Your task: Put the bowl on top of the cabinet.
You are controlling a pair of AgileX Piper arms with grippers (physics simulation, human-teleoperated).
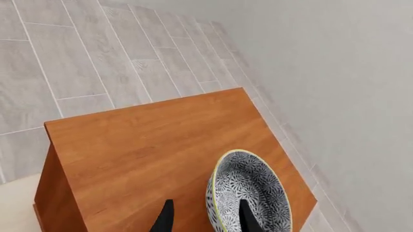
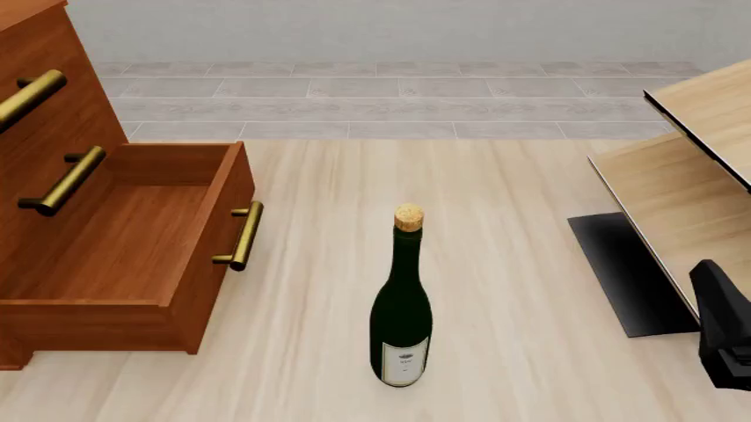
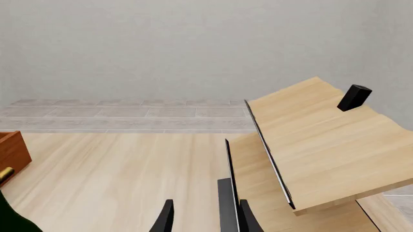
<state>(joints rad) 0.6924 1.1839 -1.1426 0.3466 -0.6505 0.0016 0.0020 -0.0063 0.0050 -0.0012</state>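
Note:
In the left wrist view the bowl [image 1: 253, 186], white-grey with a fine dark pattern, rests on the reddish-brown top of the cabinet [image 1: 148, 145], close to one of its edges. My left gripper [image 1: 206, 223] is open. One finger is inside the bowl and the other outside, so the bowl's wall stands between them with a gap on the outer side. The front view shows the cabinet [image 2: 59, 114] at the left, but not the bowl or the left gripper. My right gripper [image 3: 206, 223] is open and empty, low beside the pale furniture.
A dark green corked bottle [image 2: 402, 308] stands mid-table. The cabinet's lower drawer [image 2: 129, 233] is pulled open, its brass handle toward the bottle. Pale wood furniture with a black edge [image 2: 692, 176] fills the right side, a small black block [image 3: 354, 97] on top. The right arm [image 2: 727, 330] shows at the right edge.

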